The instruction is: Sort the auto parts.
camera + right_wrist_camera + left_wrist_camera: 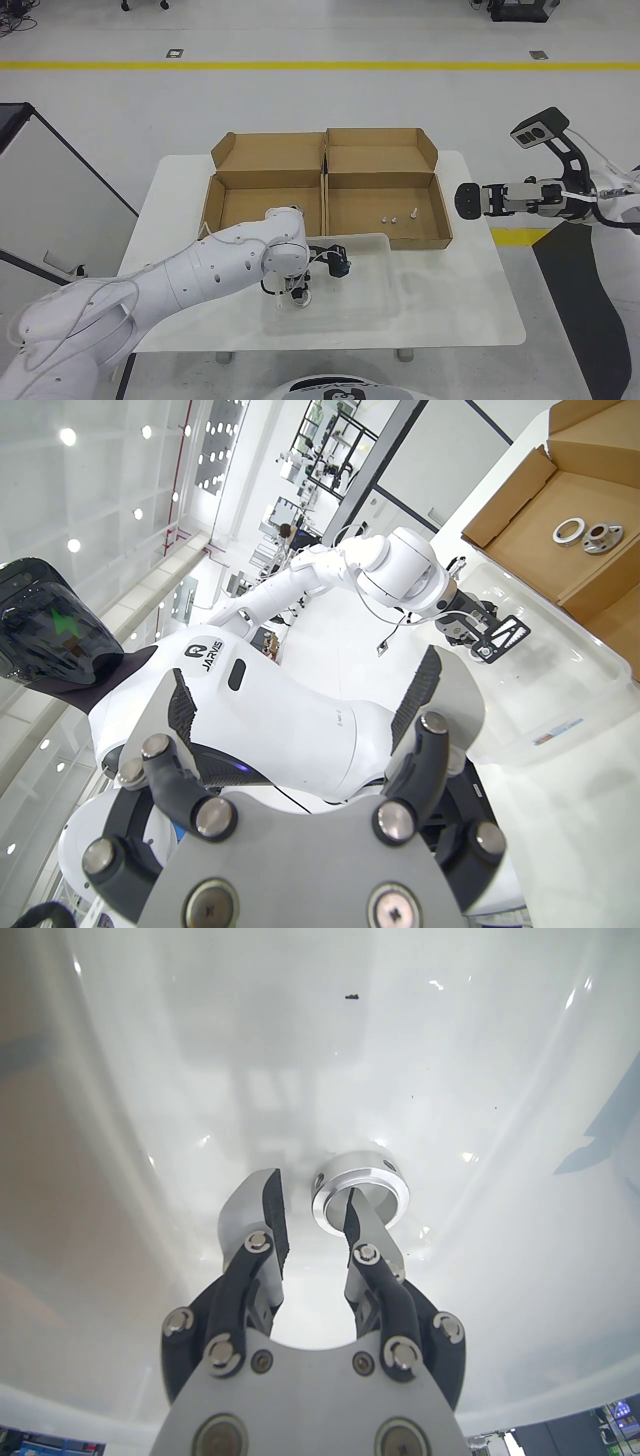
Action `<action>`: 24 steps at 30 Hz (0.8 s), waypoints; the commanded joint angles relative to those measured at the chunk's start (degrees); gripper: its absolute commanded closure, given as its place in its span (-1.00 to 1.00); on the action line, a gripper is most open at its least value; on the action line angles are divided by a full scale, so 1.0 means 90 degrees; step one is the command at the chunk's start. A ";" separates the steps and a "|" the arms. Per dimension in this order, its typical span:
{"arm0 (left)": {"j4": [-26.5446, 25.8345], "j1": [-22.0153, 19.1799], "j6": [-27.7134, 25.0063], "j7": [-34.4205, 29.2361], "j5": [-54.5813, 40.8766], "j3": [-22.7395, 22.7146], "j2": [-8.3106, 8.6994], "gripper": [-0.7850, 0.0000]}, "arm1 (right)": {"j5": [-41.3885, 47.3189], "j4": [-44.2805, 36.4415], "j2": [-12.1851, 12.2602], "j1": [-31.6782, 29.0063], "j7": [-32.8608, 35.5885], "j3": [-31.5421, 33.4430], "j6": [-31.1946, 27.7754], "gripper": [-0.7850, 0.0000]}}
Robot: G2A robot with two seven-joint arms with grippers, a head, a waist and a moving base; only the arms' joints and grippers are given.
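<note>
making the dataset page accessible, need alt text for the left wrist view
The left gripper is open inside a clear plastic bin, with one finger set inside a silver metal ring lying on the bin floor and the other outside it. A small dark speck lies farther off on the floor.

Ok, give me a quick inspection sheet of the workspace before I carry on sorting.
surface: white table, carrying two boxes and a bin.
job's things: metal ring lying in clear bin; flat ring and flanged part in left cardboard box; right cardboard box open.
clutter: dark speck on the bin floor.
claws: left claw open, straddling the metal ring's wall; right claw open, holding nothing, beyond the table's edge.
cables: thin lead looping at the left wrist.
surroundings: yellow floor line.
</note>
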 commanded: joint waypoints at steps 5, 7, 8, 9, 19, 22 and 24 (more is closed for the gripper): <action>0.0101 0.0010 -0.0014 0.0015 0.0019 0.0000 -0.0055 1.00 | 0.0000 0.0000 0.0000 0.0000 0.0000 0.0000 0.0000 -1.00; 0.0125 0.0001 -0.0026 0.0027 0.0015 0.0000 -0.0071 1.00 | 0.0000 0.0000 0.0000 0.0000 0.0000 0.0000 0.0000 -1.00; 0.0136 -0.0014 -0.0027 0.0028 0.0017 0.0000 -0.0077 1.00 | 0.0000 0.0000 0.0000 0.0000 0.0000 0.0000 0.0000 -1.00; 0.0139 -0.0046 -0.0043 0.0044 -0.0009 0.0000 -0.0082 1.00 | 0.0000 0.0000 0.0000 0.0000 0.0000 0.0000 0.0000 -1.00; -0.0324 -0.0591 -0.0122 0.0124 -0.0546 0.0000 -0.0003 1.00 | 0.0000 0.0000 0.0000 0.0000 0.0000 0.0000 0.0000 -1.00; -0.0775 -0.0676 -0.0330 0.0331 -0.0825 0.0000 0.0006 1.00 | 0.0000 0.0000 0.0000 0.0000 0.0000 0.0000 0.0000 -1.00; -0.0775 -0.0676 -0.0330 0.0331 -0.0825 0.0000 0.0006 1.00 | 0.0000 0.0000 0.0000 0.0000 0.0000 0.0000 0.0000 -1.00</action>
